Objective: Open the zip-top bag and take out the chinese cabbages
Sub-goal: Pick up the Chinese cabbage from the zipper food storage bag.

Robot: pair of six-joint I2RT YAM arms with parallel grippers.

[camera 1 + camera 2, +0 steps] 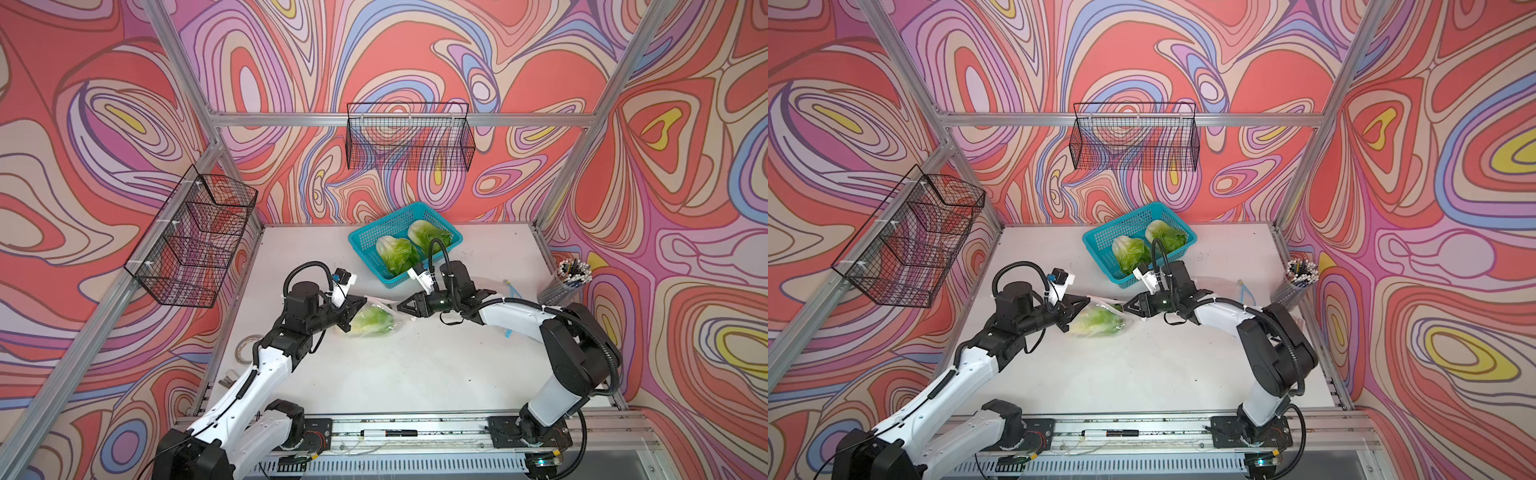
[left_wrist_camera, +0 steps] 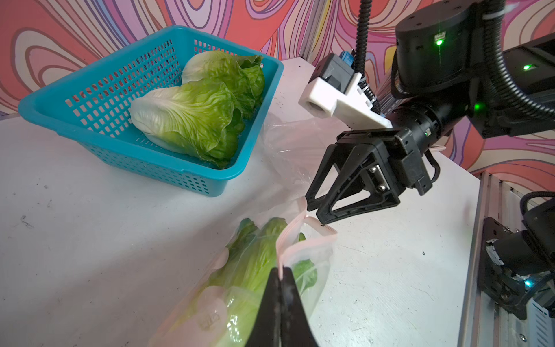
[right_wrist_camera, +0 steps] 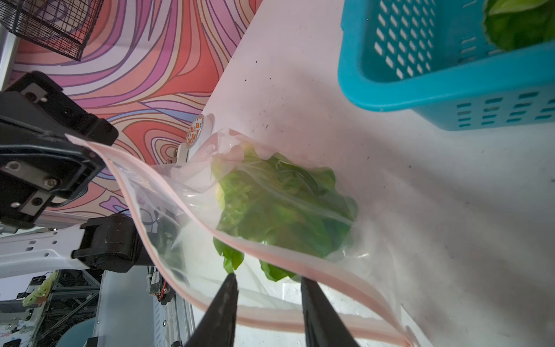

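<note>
A clear zip-top bag (image 1: 380, 322) with a pink zip strip lies mid-table, its mouth gaping. One chinese cabbage (image 1: 370, 320) (image 2: 255, 264) (image 3: 279, 207) is inside it. My left gripper (image 1: 357, 305) (image 2: 281, 272) is shut on the bag's pink rim and holds that side up. My right gripper (image 1: 400, 308) (image 3: 269, 278) is open at the bag's mouth. Its fingertips are just short of the leaves, and the lower zip strip crosses the gap between them. Two more chinese cabbages (image 1: 397, 253) (image 1: 428, 235) lie in the blue basket (image 1: 365, 232) behind.
A cup of pencils (image 1: 569, 278) stands at the table's right edge, with a second clear bag (image 1: 509, 291) beside my right arm. A tape roll (image 1: 245, 347) lies at the left edge. Black wire baskets (image 1: 409, 137) (image 1: 195, 241) hang on the walls.
</note>
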